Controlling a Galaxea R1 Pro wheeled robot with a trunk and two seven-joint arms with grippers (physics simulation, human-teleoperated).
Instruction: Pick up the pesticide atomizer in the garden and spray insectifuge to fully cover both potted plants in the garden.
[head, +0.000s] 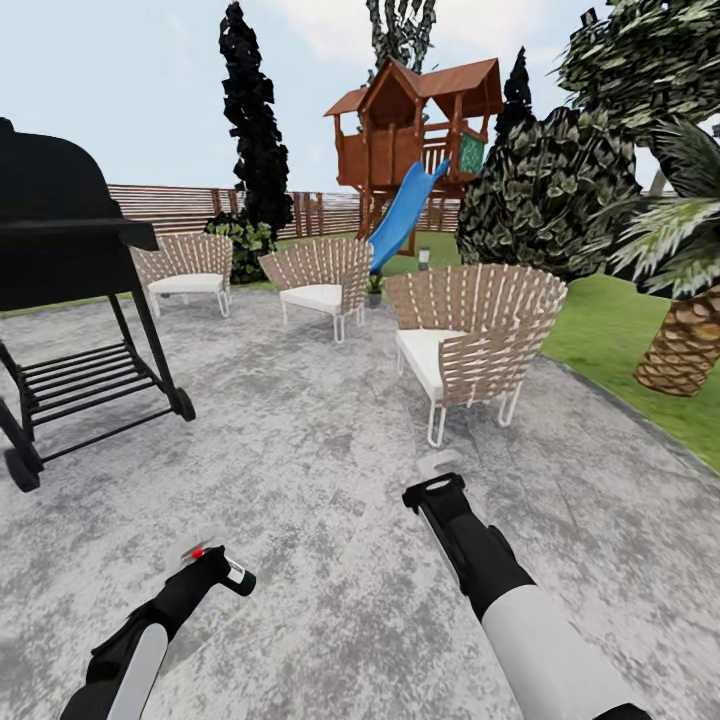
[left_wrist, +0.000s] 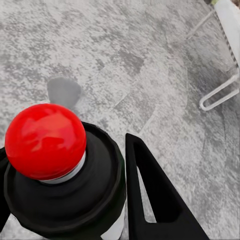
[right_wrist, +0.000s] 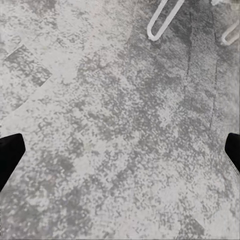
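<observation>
A mottled grey paved patio is seen underfoot, edged on the right by green lawn. Three woven wicker seats are counted on the paving — a near one just ahead of the right arm, a middle one and a far one toward the brown slatted fence. One black barbecue grill on wheels is stood at the left. Beyond the seats one wooden playhouse with a blue slide is raised, flanked by dark trees; a palm trunk is set on the lawn at the right edge.

One pesticide atomizer is held in the left gripper, low over the paving at the lower left; in the left wrist view its dark body and red dot are seen clamped against a black finger. The left arm is stretched forward and slightly inward.

The right gripper is carried empty above the patio, the arm extended forward toward the near seat. In the right wrist view its two fingertips are seen spread wide apart, with bare paving between them and white chair legs beyond.
</observation>
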